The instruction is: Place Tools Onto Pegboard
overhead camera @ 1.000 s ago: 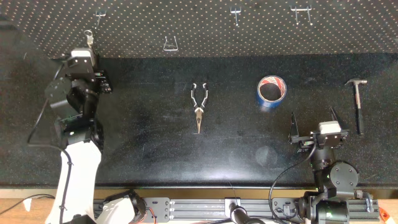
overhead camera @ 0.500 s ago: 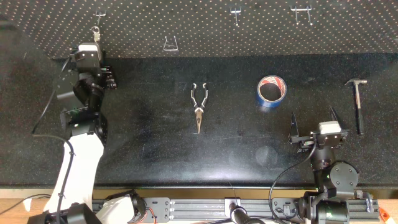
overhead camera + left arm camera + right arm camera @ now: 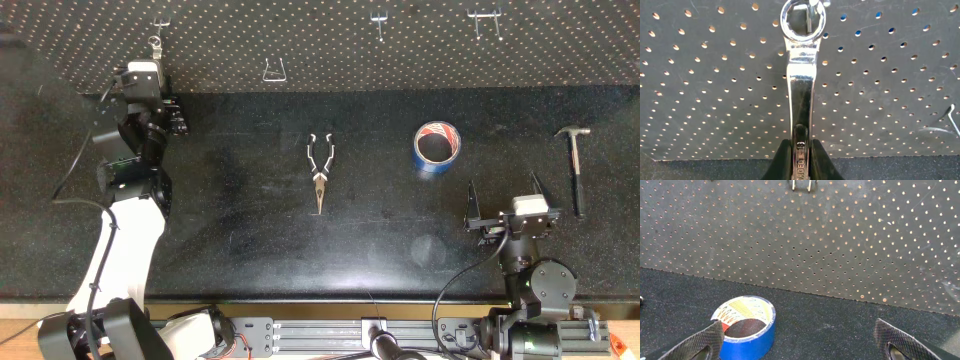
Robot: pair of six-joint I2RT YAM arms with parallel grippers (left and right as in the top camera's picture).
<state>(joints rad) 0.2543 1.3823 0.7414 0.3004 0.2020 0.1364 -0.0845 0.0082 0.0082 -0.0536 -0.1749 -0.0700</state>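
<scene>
**Top view.** The left gripper (image 3: 147,70) stands at the worktop's (image 3: 250,230) far left corner, against the pegboard (image 3: 330,45), with a combination wrench (image 3: 154,44) projecting from it toward a hook (image 3: 160,20). Needle-nose pliers (image 3: 320,170) lie mid-worktop with the jaws pointing to the near edge. A roll of blue tape (image 3: 437,147) lies right of centre, and a hammer (image 3: 574,165) lies by the right edge. The right gripper (image 3: 504,196) sits near the front right, fingers spread wide and holding nothing.

**Left wrist view.** The left gripper (image 3: 801,152) pinches the shank of the wrench (image 3: 801,95) between closed fingers. The tool's long axis runs straight out from the fingertips, flat-on to the pegboard (image 3: 715,75). The ring end (image 3: 802,17) is farthest from the fingers, and the hook's pin (image 3: 812,9) shows inside its opening. Whether the ring bears on the pin cannot be told. Judgement: the hanging step is nearly complete, and release depends on the ring being seated over the pin.

**Right wrist view.** The right gripper (image 3: 800,342) is open. The tape roll (image 3: 746,327) lies just ahead of one fingertip, before the pegboard (image 3: 840,245). This arm is the nearer one to the tape and hammer.
</scene>
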